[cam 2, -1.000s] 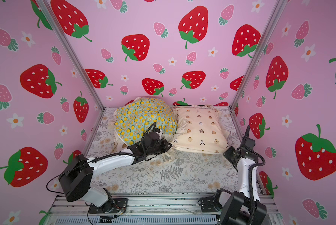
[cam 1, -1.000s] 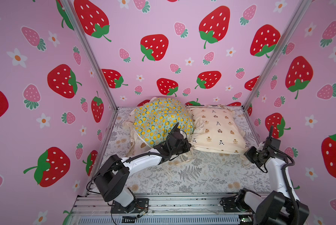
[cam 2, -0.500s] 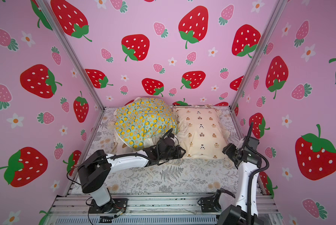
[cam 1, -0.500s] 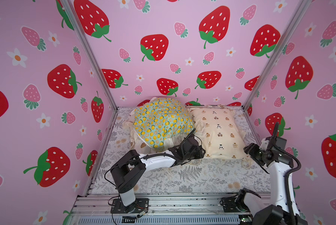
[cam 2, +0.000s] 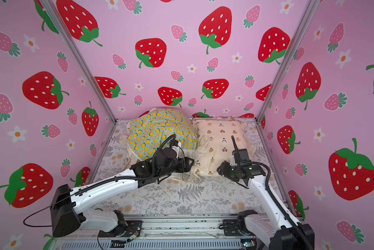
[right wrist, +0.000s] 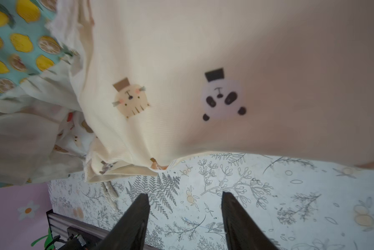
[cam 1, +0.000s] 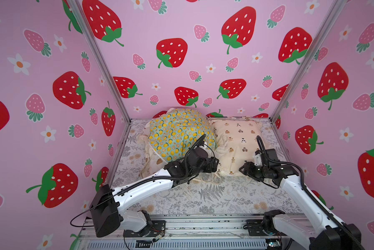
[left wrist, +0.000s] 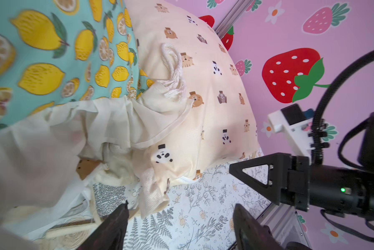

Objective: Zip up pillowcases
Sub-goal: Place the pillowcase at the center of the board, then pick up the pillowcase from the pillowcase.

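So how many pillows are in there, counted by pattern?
Mint lemon pillowcase: 1
Cream bear pillowcase: 1
Brown-cookie pillowcase, peeking out from under the lemon one: 1
Total: 3 that show; any more would be hidden.

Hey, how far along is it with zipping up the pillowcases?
Done: nothing I can confirm, as no closed zipper shows. In hand: the left gripper and right gripper, both open and empty, sit at the near edge of the bear pillowcase. Left: zipping that one, then probably the lemon pillowcase and the cookie-print pillowcase peeking out beneath it.
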`<action>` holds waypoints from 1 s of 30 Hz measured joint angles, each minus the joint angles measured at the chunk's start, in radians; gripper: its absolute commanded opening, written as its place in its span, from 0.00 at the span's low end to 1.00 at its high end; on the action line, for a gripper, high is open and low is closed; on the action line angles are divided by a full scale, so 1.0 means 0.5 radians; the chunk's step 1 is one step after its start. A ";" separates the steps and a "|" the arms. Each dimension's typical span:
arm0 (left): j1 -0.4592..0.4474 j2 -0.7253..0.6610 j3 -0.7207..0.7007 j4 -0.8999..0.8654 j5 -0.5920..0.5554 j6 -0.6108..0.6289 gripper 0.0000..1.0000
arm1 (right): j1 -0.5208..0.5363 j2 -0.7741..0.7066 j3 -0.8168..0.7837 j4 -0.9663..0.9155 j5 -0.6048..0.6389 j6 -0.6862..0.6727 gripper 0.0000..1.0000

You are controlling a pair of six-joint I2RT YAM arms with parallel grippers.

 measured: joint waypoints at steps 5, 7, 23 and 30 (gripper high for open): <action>0.083 -0.138 -0.001 -0.117 -0.059 0.053 0.80 | 0.137 0.320 -0.014 0.244 0.066 0.072 0.44; 0.136 -0.182 -0.001 -0.156 -0.061 0.066 0.81 | 0.101 0.468 0.047 0.268 0.122 0.031 0.41; 0.911 -0.474 0.119 -0.597 0.054 0.210 0.87 | -0.535 0.758 0.489 0.253 0.306 -0.341 0.68; 1.424 -0.508 0.169 -0.715 0.191 0.243 0.88 | -0.140 0.302 0.497 0.120 0.309 -0.146 0.89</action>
